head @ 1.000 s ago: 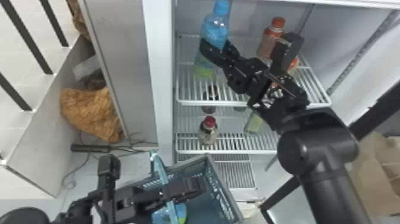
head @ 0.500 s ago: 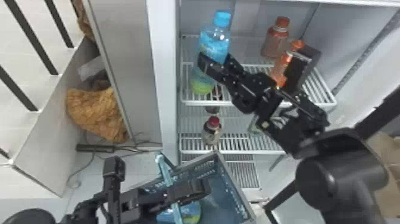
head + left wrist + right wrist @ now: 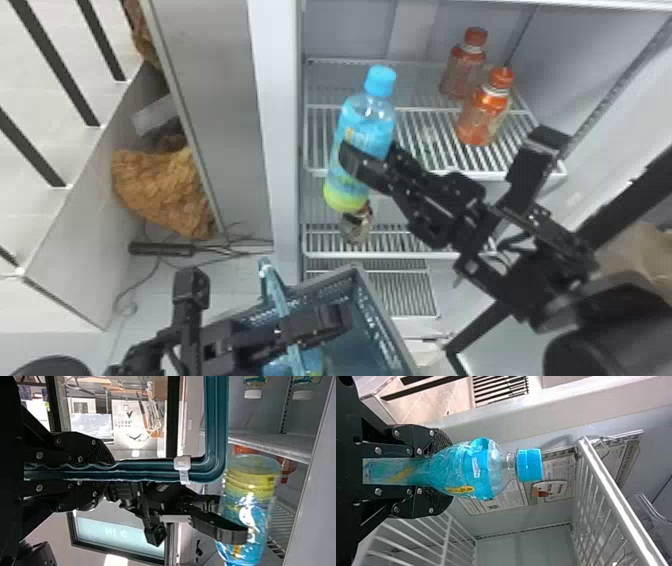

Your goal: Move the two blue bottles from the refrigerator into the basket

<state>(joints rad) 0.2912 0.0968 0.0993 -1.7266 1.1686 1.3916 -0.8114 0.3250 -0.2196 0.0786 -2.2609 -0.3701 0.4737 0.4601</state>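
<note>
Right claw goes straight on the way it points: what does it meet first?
Probably the refrigerator's white left-hand upright post. In the head view the right claw, gripping the blue plastic bottle, points that way. Depth is unclear, though.

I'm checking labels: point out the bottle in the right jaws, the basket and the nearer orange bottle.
Held bottle (image 3: 529,465): right wrist view, cap.
Basket (image 3: 374,327): head view, perforated side wall.
Nearer orange bottle (image 3: 501,78): head view, cap.

And out it came: the right gripper (image 3: 371,156) drew the blue bottle (image 3: 367,125) forward, its base dropping past the upper shelf's (image 3: 435,174) front edge in the head view, and the orange bottles (image 3: 484,115) emerged from behind the arm!
</note>
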